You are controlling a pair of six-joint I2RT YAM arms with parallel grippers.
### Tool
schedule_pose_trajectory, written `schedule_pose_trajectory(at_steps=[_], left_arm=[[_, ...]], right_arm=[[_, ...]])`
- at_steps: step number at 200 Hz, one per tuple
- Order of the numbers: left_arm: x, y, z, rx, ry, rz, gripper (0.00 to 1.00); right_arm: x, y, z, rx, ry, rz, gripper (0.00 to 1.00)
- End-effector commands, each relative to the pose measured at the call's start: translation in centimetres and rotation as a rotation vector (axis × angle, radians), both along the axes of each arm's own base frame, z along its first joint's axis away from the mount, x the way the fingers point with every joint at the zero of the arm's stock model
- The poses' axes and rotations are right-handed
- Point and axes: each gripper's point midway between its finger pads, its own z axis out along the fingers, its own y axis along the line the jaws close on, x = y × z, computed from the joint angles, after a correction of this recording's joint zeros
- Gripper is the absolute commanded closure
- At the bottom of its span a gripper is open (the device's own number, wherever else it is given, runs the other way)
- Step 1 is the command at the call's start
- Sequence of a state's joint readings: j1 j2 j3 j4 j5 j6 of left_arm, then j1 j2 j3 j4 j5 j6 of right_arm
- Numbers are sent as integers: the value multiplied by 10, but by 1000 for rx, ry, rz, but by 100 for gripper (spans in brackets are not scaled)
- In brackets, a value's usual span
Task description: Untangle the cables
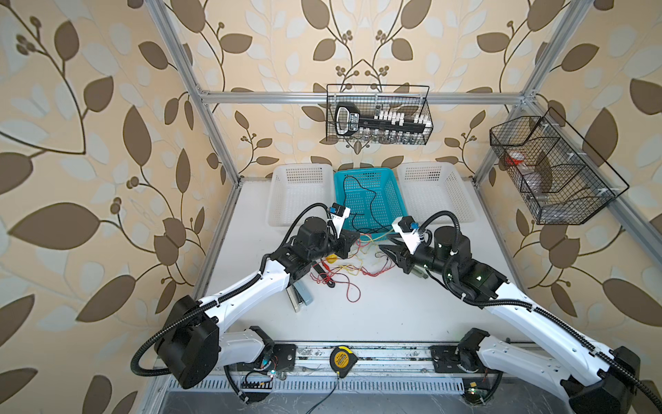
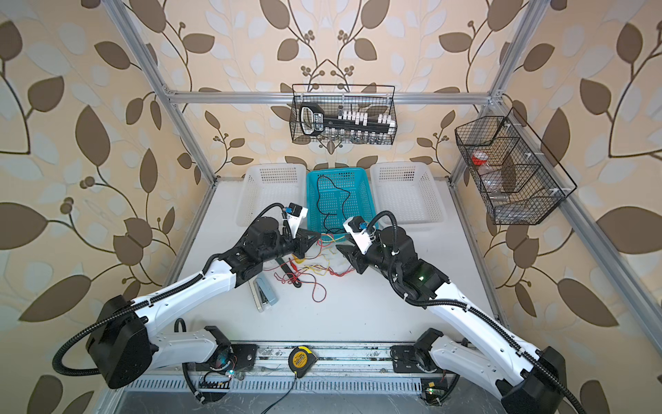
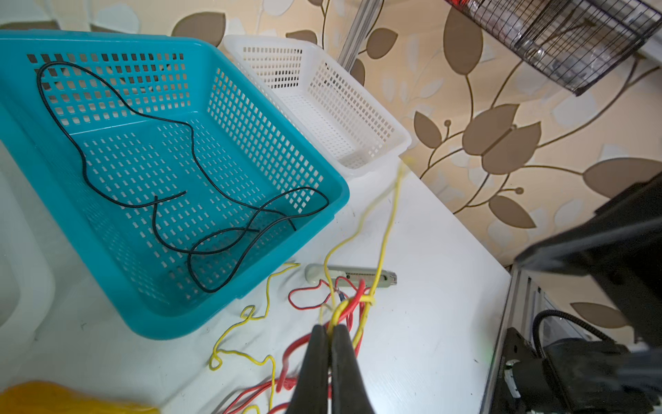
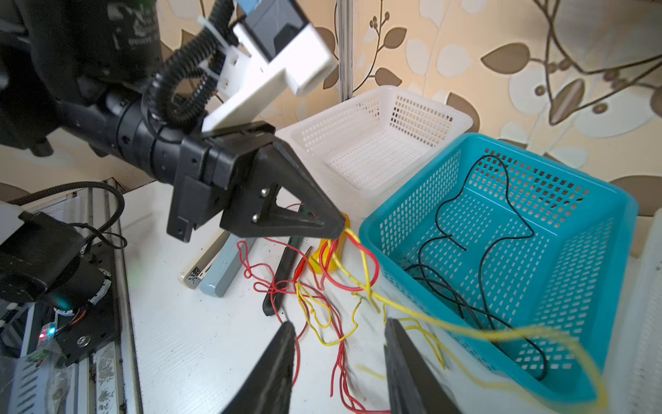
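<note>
Blurred in the right wrist view, a yellow strand [image 4: 501,335] has no end that can be made out. In both top views the left arm [image 1: 272,283] hides part of the red and yellow cables [image 1: 342,272], tangled on the table [image 1: 394,312] before the blue basket [image 3: 89,251], where a black cable [image 3: 192,139] lies looped. The left gripper [image 3: 329,327], reaching low, pinches yellow and red strands just short of a knot. The right gripper [image 4: 338,322] faces it, jaws apart, holding nothing.
</note>
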State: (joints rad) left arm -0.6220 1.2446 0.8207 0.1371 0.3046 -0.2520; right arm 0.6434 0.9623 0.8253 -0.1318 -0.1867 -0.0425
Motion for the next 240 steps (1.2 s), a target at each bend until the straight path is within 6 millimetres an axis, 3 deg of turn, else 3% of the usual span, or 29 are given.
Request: schedule_pose_trajectory(at_steps=[1, 75, 150, 204, 240], left_arm=[[-7, -4, 23, -1, -78, -65, 100], [-30, -12, 35, -5, -116, -204, 100], [-38, -16, 39, -3, -125, -264, 100], [-42, -13, 36, 23, -124, -272, 100], [-43, -15, 38, 14, -130, -283, 100]], right_arm=[[6, 3, 5, -42, -32, 6, 59], [17, 27, -31, -134, 2, 110, 59], [26, 27, -44, -178, -3, 91, 66], [26, 14, -32, -115, -35, 66, 68], [30, -2, -38, -96, -14, 10, 70]])
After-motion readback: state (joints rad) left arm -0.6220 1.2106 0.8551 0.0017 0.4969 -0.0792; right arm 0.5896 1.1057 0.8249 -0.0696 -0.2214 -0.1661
